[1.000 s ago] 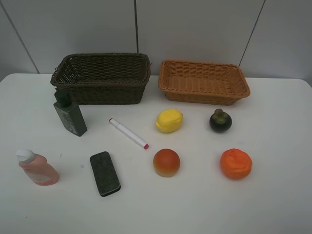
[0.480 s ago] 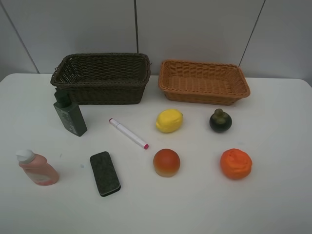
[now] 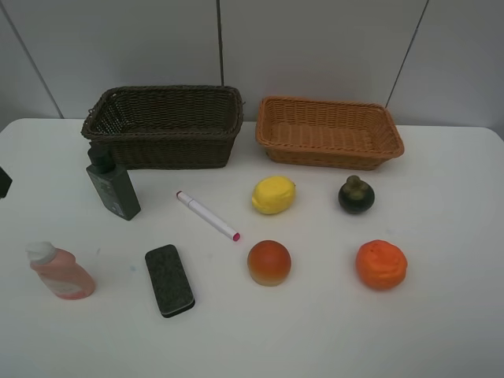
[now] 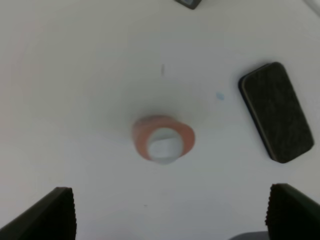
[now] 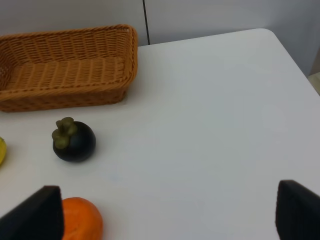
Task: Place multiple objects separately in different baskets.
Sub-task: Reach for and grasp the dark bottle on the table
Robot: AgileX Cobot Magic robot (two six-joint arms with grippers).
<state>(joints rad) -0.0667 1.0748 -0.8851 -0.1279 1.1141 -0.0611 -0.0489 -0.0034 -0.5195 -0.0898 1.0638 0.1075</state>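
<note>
The dark brown basket (image 3: 165, 126) and the light orange-tan basket (image 3: 327, 130) stand side by side at the back. In front lie the dark green bottle (image 3: 113, 183), white marker (image 3: 207, 215), lemon (image 3: 273, 194), mangosteen (image 3: 356, 194), pink bottle (image 3: 59, 272), black eraser (image 3: 169, 279), red-orange fruit (image 3: 269, 262) and orange (image 3: 381, 264). My left gripper (image 4: 170, 215) is open, high above the pink bottle (image 4: 162, 140), with the eraser (image 4: 277, 117) beside it. My right gripper (image 5: 167, 215) is open and empty above the table, near the mangosteen (image 5: 73, 141) and orange (image 5: 80, 220).
The white table (image 3: 449, 315) ends at a grey panelled wall behind the baskets. A dark part of the left arm (image 3: 3, 182) shows at the left edge of the exterior view. The table's right edge and rounded corner (image 5: 287, 47) show in the right wrist view.
A dark part of the left arm has come into the exterior view at its left edge. The objects and baskets have not moved.
</note>
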